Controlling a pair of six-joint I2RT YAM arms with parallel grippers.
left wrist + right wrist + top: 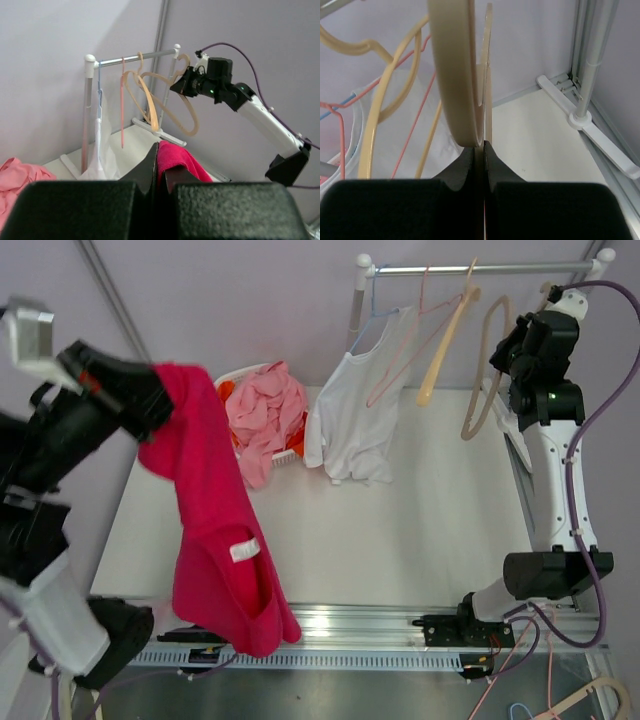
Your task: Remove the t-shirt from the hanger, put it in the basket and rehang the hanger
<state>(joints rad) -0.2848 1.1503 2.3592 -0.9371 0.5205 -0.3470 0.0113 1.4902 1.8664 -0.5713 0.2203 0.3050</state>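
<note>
The magenta t-shirt [215, 540] hangs free of any hanger from my left gripper [150, 400], which is raised above the table's left side. In the left wrist view the left gripper [161, 170] is shut on a fold of the shirt [182, 159]. My right gripper [505, 350] is up by the right end of the rail, shut on a bare tan hanger [487, 380]. In the right wrist view the hanger's curved arm [455, 75] rises straight out of the closed right gripper [481, 150].
A metal clothes rail [480, 268] stands at the back. It carries a white garment [352, 420] on a blue hanger, a pink wire hanger [400, 350] and another tan hanger [445, 340]. A white basket [235, 378] of pink clothes stands back left.
</note>
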